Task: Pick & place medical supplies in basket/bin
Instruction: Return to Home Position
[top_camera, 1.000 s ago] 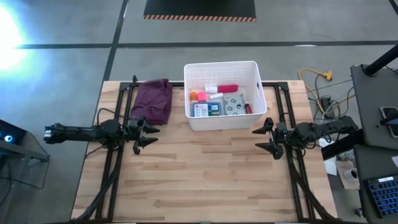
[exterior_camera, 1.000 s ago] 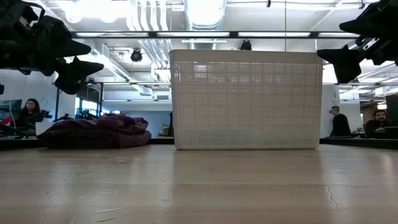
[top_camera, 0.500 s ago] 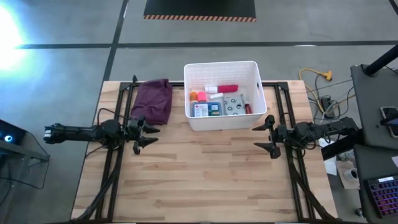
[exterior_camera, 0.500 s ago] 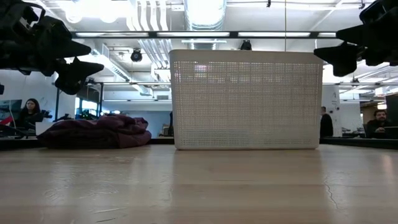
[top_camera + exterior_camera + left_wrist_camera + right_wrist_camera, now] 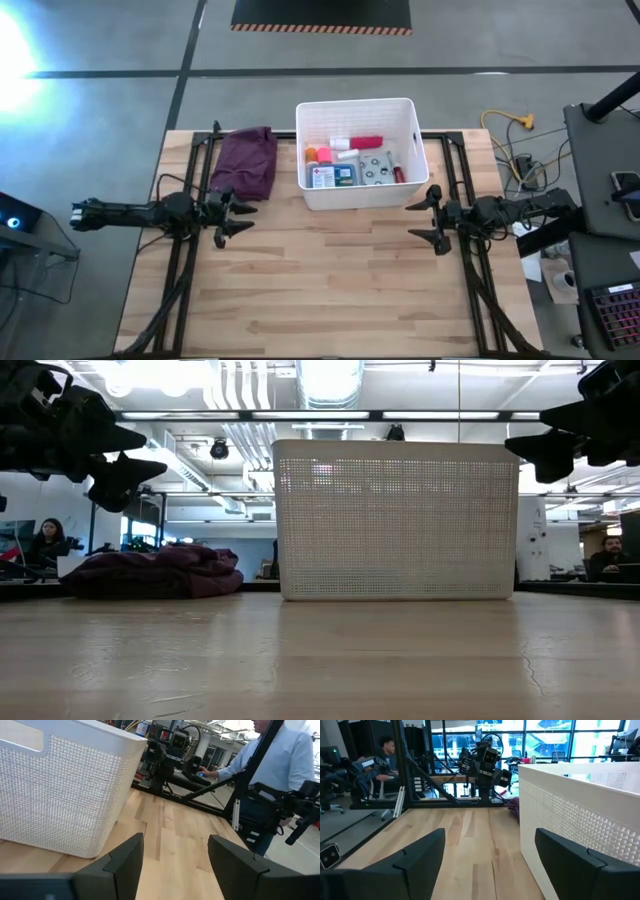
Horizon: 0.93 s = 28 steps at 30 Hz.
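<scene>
The white ribbed bin (image 5: pixel 357 192) stands at the table's far middle and fills the centre of the low view (image 5: pixel 395 520). Inside lie the medical supplies: orange and pink caps (image 5: pixel 317 154), a red tube (image 5: pixel 367 143), a blue first-aid box (image 5: pixel 333 176), a patterned packet (image 5: pixel 375 168) and a red bottle (image 5: pixel 398 172). My left gripper (image 5: pixel 243 218) hovers open to the bin's left, above the table. My right gripper (image 5: pixel 410 222) hovers open near the bin's right near corner. Both point toward the table's middle and hold nothing.
A purple folded cloth (image 5: pixel 248 162) lies left of the bin, at the table's far left (image 5: pixel 160 572). The bin's wall shows close in the left wrist view (image 5: pixel 65 790) and the right wrist view (image 5: pixel 580 805). Bare wood spreads across the near half. People sit beyond the table.
My right gripper has turned a little in the low view, staying open. The left gripper, the bin and the supplies have kept still.
</scene>
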{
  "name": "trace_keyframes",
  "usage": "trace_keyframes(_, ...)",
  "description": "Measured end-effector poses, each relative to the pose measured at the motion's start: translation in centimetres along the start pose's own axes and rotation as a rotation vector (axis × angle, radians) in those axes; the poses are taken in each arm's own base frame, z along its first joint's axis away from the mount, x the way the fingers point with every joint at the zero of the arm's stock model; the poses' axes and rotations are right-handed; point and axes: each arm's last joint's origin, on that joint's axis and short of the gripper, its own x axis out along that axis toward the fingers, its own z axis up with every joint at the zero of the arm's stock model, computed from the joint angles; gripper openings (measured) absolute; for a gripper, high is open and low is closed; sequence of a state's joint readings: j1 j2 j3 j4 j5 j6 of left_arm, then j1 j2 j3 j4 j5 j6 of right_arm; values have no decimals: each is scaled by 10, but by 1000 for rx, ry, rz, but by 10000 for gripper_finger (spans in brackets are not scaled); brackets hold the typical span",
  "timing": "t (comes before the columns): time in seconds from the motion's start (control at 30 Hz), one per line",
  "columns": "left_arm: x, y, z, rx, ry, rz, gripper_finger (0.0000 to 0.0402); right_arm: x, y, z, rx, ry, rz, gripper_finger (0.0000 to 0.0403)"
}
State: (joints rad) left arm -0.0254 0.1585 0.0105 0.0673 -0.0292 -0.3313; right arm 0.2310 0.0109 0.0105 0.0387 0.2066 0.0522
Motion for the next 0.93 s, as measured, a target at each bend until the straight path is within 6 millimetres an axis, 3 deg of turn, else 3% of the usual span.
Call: trace_keyframes(0.93,0,0,0,0,0,0,202,0,0,0,-1,0,-1,302)
